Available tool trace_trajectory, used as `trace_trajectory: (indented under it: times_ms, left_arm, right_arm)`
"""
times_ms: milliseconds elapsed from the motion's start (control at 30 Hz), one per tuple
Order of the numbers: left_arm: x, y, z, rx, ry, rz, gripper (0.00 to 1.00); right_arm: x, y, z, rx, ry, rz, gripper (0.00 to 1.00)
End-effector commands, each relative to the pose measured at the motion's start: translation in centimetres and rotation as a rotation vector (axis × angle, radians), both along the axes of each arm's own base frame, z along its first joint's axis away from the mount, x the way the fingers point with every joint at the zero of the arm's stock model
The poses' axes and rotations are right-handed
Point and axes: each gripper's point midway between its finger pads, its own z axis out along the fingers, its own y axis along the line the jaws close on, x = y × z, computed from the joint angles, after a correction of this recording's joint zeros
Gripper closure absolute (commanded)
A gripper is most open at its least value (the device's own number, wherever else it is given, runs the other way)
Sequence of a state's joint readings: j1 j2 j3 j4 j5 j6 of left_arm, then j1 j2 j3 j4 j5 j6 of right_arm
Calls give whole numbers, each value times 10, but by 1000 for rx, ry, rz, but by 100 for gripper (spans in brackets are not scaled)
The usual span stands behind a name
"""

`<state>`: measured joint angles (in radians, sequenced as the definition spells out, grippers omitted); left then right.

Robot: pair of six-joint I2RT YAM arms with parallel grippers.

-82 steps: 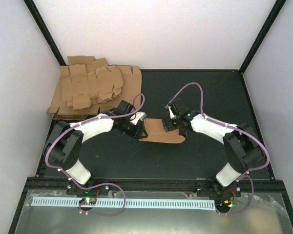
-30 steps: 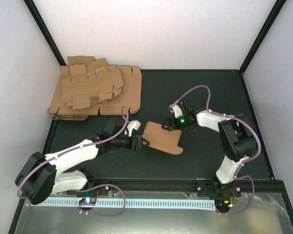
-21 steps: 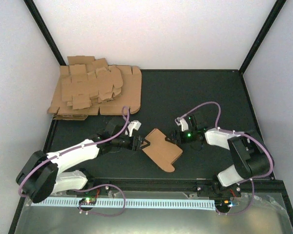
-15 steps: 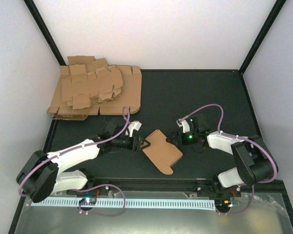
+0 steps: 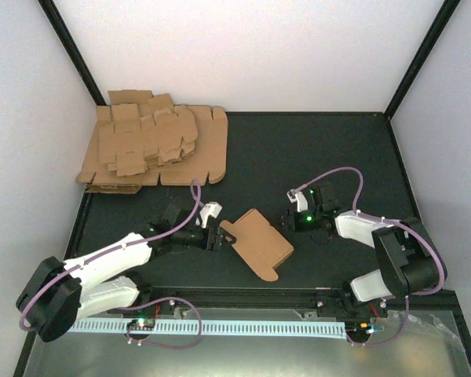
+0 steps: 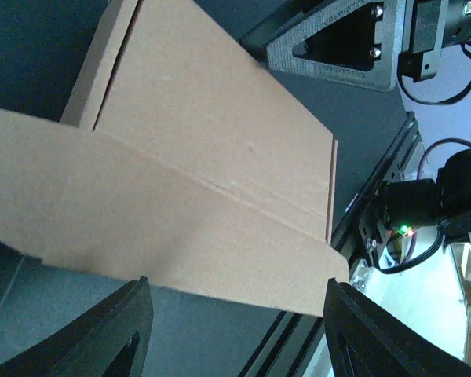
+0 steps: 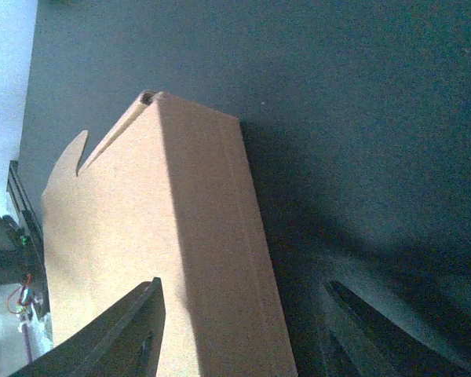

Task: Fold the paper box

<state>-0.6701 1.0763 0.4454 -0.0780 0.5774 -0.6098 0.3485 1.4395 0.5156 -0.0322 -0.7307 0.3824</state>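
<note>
The paper box is a flat brown carton lying on the black table, slanted from upper left to lower right. My left gripper is at its left end. In the left wrist view the box fills the frame and its flap edge lies between the tips of my part-open left gripper. My right gripper is at the box's upper right edge. In the right wrist view my gripper is open with the long edge of the box running between the fingers.
A thick pile of brown cardboard sheets lies at the back left by the wall. A black frame rail runs along the near edge of the table, with a metal tray beyond it. Walls close off the left, back and right.
The box has slid toward the near edge and turned to a slant. Both arms came nearer with it, and the left arm has drawn back to the left.
</note>
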Motion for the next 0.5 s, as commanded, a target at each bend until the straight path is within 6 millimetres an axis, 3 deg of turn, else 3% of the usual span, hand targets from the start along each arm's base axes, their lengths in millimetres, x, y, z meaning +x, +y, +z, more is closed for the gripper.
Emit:
trace_trajectory:
  times_ms: [0, 467]
  left_arm:
    - [-9, 4, -1, 2, 33, 0, 38]
    - [-16, 11, -10, 18, 58, 9, 39]
  right_arm:
    - [2, -1, -4, 7, 6, 8, 48]
    - [2, -3, -10, -16, 29, 7, 51]
